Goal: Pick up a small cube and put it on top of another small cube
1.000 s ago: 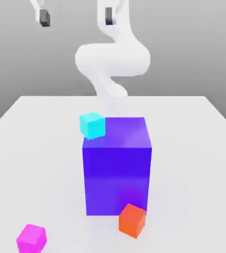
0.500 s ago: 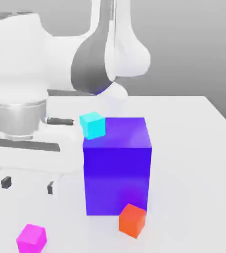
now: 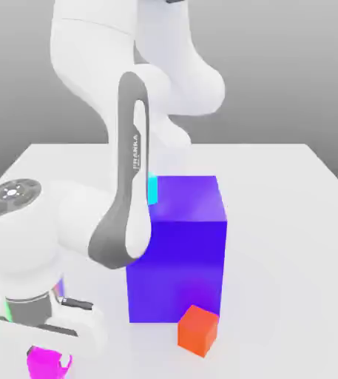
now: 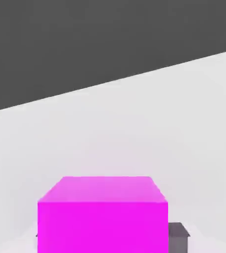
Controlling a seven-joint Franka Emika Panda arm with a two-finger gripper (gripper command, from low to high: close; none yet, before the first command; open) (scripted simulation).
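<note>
- The magenta cube [image 4: 102, 213] sits on the table [image 3: 290, 222] near the exterior view's lower left, under the gripper [image 3: 47, 360].
- One of the fingers [image 4: 179, 236] stands beside it; whether they pinch it, I cannot tell.
- Lifting and stacking remain, perhaps onto the orange cube [image 3: 198, 330].

white table [image 3: 290, 222] | on it: magenta cube [image 3: 44, 363], orange cube [image 3: 198, 330], big blue block [image 3: 177, 252]
</note>
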